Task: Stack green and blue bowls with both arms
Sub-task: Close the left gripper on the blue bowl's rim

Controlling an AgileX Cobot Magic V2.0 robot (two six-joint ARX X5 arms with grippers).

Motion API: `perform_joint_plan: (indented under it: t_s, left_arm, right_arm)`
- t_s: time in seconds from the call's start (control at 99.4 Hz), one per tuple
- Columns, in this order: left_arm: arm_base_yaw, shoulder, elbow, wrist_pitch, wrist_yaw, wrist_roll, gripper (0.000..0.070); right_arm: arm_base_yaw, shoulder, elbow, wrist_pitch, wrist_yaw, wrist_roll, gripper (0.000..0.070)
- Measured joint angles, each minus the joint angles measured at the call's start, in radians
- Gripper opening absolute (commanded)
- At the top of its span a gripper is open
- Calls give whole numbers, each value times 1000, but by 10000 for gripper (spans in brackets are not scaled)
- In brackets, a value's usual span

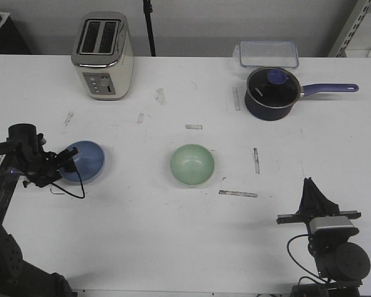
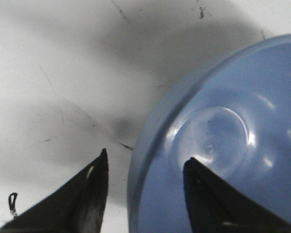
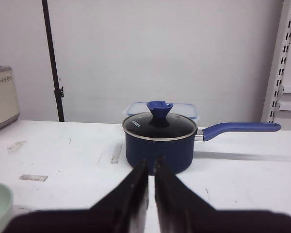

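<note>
Left hand [image 1: 63, 162]: at the blue bowl's [image 1: 85, 161] near-side rim, jaws parted. Wrist view shows one finger [image 2: 89, 194] outside the rim over bare tabletop [image 1: 142, 235], the other finger [image 2: 208, 199] inside the bowl. Rim lies betw. the two fingers; actual contact w/ rim – can't tell. Bowl sits upright on tabletop.

Green bowl [image 1: 192, 164]: upright, well apart from left hand, beyond the blue bowl on its far side. Lies betw. the two hands, nearer the middle of the tabletop; nothing touching it.

Right hand [image 1: 311, 197]: high over tabletop, fingers [image 3: 136, 194] pressed nearly together, thin slit only, holding nothing. Green bowl off to its inner side, well apart; only an edge shows in the wrist view.

Other items: saucepan [image 1: 271, 93] w/ glass lid, straight ahead of right hand, well apart. Clear container [image 1: 268, 54] just behind it. Toaster [image 1: 103, 55] far ahead of left hand.
</note>
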Motion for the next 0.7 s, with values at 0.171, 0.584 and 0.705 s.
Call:
perform_joint_plan:
  t_s: [0.171,0.584,0.705]
  left_arm:
    - [0,0,0,3,-15,0,65]
    - [-34,-8,0,3,-60,-24,1]
    - [-47,-32,0,0,-61,-47,1]
  right_arm:
    - [0,0,0,0,0,0,15]
    - [0,0,0,0,0,0,15]
    - [0,0,0,0,0,0,15]
